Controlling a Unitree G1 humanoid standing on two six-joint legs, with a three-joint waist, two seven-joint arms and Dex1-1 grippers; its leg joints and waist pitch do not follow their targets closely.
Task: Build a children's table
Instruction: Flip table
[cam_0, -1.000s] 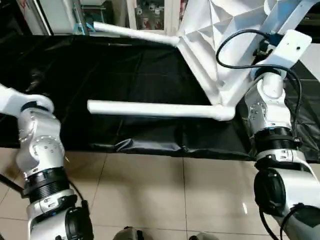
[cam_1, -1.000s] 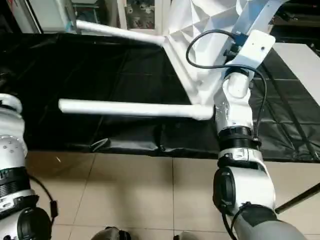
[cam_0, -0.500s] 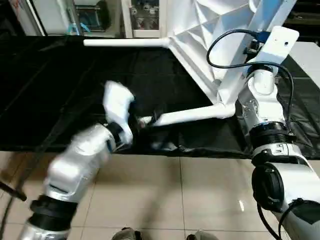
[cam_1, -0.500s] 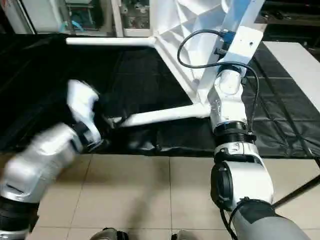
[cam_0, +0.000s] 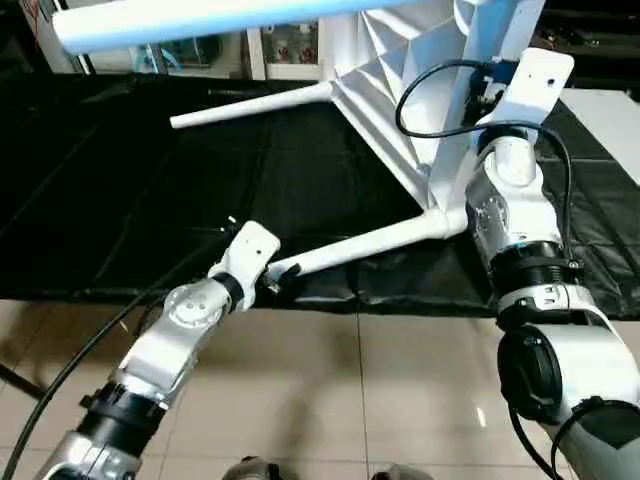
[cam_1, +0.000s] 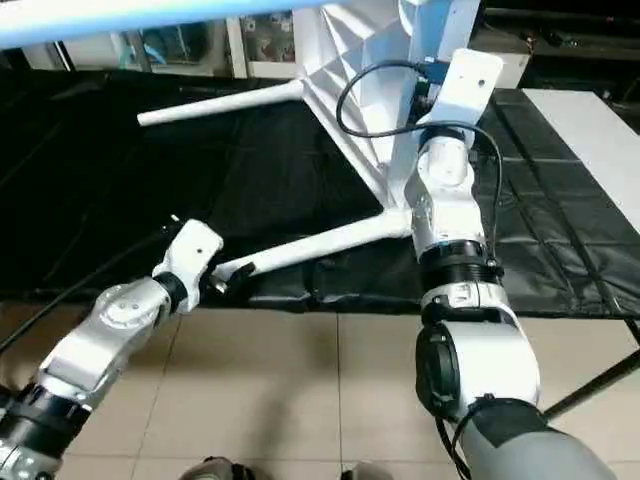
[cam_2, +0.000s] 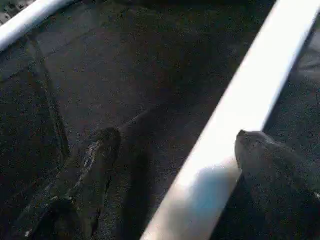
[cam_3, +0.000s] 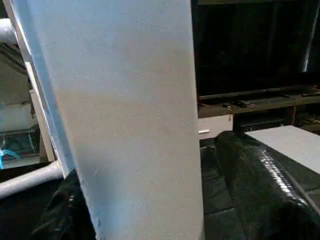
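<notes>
**Left gripper straddling lower leg, right gripper at the tabletop's edge**

Tabletop (cam_0: 400, 80) is tipped up on its edge on the black-covered desk (cam_0: 120, 200), ribbed underside facing the camera. 3 legs visible, all plugged into corner sockets:
- lower leg (cam_0: 360, 243) runs from the near corner socket out toward the desk's front edge, low over the black cover
- far leg (cam_0: 250, 106) sticks out from the far corner over the desk, well apart from both grippers
- top leg (cam_0: 200, 18) runs across the upper edge of the head view, bluish tint

Left gripper (cam_2: 170, 150): fingers (cam_2: 95, 165) spread wide. Lower leg passes between them, close against 1 finger, clear gap to the other. Not clamped. In the head view the left gripper (cam_0: 278, 274) sits at the free end of that leg, right at the desk's front edge.

Right gripper: raised beside the tabletop's right side, forearm (cam_0: 515, 215) rising past the near corner socket. Right wrist view has a wide, flat white part of the tabletop running up between its 2 black fingers (cam_3: 260, 185), 1 on each side. Can't tell whether they're pinching it or just spread around it.

Tiled floor (cam_0: 330, 390) below the desk edge.
</notes>
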